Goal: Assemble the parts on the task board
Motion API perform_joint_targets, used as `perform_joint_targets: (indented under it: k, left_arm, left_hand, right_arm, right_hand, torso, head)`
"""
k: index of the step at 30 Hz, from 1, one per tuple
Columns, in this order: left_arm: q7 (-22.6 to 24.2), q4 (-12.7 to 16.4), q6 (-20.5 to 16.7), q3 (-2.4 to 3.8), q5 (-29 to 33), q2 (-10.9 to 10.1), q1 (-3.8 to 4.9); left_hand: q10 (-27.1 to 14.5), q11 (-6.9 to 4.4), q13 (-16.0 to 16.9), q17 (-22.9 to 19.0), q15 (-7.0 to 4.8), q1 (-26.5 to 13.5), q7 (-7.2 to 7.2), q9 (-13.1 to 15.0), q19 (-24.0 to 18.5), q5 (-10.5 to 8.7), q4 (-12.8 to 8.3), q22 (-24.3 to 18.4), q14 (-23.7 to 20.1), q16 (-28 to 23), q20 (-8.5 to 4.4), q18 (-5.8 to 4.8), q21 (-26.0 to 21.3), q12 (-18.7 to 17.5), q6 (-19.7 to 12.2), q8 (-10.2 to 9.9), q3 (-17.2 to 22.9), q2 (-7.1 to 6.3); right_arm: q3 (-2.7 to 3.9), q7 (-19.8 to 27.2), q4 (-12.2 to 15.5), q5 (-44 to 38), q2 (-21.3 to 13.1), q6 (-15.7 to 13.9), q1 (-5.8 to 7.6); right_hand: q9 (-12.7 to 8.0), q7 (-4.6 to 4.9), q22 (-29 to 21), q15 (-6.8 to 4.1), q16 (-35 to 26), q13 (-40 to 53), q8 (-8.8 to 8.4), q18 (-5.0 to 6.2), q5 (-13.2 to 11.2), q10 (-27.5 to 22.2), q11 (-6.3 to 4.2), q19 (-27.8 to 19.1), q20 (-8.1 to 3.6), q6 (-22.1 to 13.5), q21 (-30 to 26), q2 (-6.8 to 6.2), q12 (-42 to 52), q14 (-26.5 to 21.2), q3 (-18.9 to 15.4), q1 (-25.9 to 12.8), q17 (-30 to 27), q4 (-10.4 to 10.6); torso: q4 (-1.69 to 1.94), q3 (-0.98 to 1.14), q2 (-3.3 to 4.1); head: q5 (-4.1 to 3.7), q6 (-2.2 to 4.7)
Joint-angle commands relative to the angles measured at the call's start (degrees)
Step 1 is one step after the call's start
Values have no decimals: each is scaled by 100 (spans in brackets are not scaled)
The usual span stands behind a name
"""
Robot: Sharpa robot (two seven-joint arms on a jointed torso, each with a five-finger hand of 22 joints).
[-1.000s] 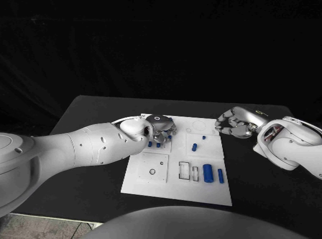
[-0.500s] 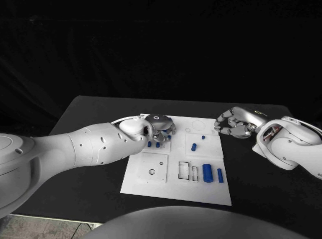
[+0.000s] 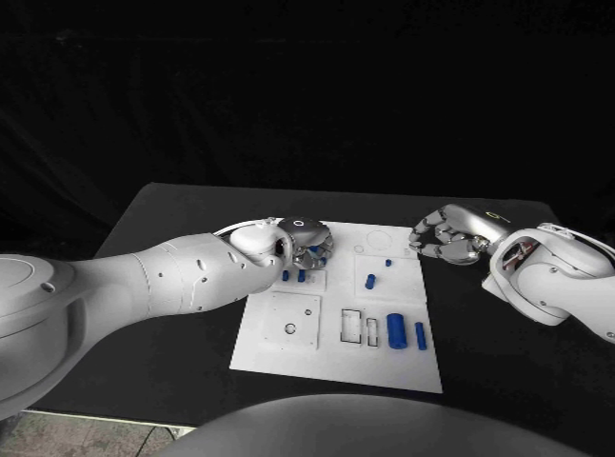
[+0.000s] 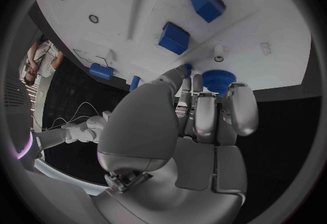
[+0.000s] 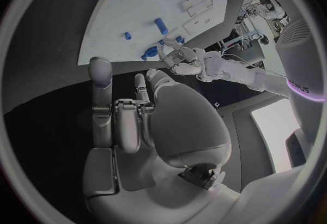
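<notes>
Left robot hand (image 4: 198,115) grasping blue gear (image 4: 218,79) over task board (image 3: 294,343); right robot hand (image 3: 449,236) clenched, empty, beside board.

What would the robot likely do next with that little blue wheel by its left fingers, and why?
Probably a slight lowering of the left hand to seat the blue gear on the task board. The fingertips sit around the gear at the board's far edge, and the right hand hovers off the board's side, holding nothing.
</notes>
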Motion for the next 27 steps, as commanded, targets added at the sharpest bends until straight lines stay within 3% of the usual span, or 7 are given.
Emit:
perform_joint_targets:
  k: [1,11,21,27]
  left_arm:
    - [75,-53,135,5,112,36,-20]
    - [132,-108,144,5,161,79,-57]
    - [263,-119,-13,8,190,83,-71]
    - [325,-27,-245,64,233,-13,-67]
  left_hand:
    - [94,-10,-77,-21,-46,-35,2,1,44,45,-24,1050,6,20,3,-11,29,-55,75,22,53,6]
    - [372,-33,-285,-46,-46,-29,-2,-20,78,50,-114,1063,22,18,-9,-22,67,-167,142,10,117,6]
    - [848,-68,-593,-42,-48,-30,-9,28,190,103,-253,1107,87,34,-11,-55,198,-370,518,139,166,20]
    - [1128,-71,-814,-31,-52,-38,-1,50,262,137,-340,1132,141,42,-23,-73,278,-571,647,162,180,4]
  right_arm:
    - [1,3,3,-1,0,27,-4]
    - [1,0,-1,1,5,34,-4]
    - [1,1,2,1,-3,31,-4]
    - [1,2,8,1,-26,25,-4]
  right_hand:
    - [9,3,-2,37,-21,1387,-14,84,38,483,36,-40,4,42,-34,1,-18,425,37,52,826,5]
    - [11,2,-3,36,-26,1383,-14,85,48,479,35,-41,3,44,-40,5,-21,424,47,59,820,-2]
    - [11,2,-3,36,-26,1383,-14,85,48,479,35,-41,3,44,-40,5,-21,424,47,59,820,-2]
    - [12,1,-5,35,-28,1383,-13,87,53,479,34,-43,3,46,-50,7,-23,423,55,66,818,-9]
  torso:
    - [-1,0,4]
    - [3,-1,-1]
    - [0,1,0]
    - [8,0,0]
  head:
    - [-7,1]
    - [1,1]
    - [-6,1]
    - [-40,1]
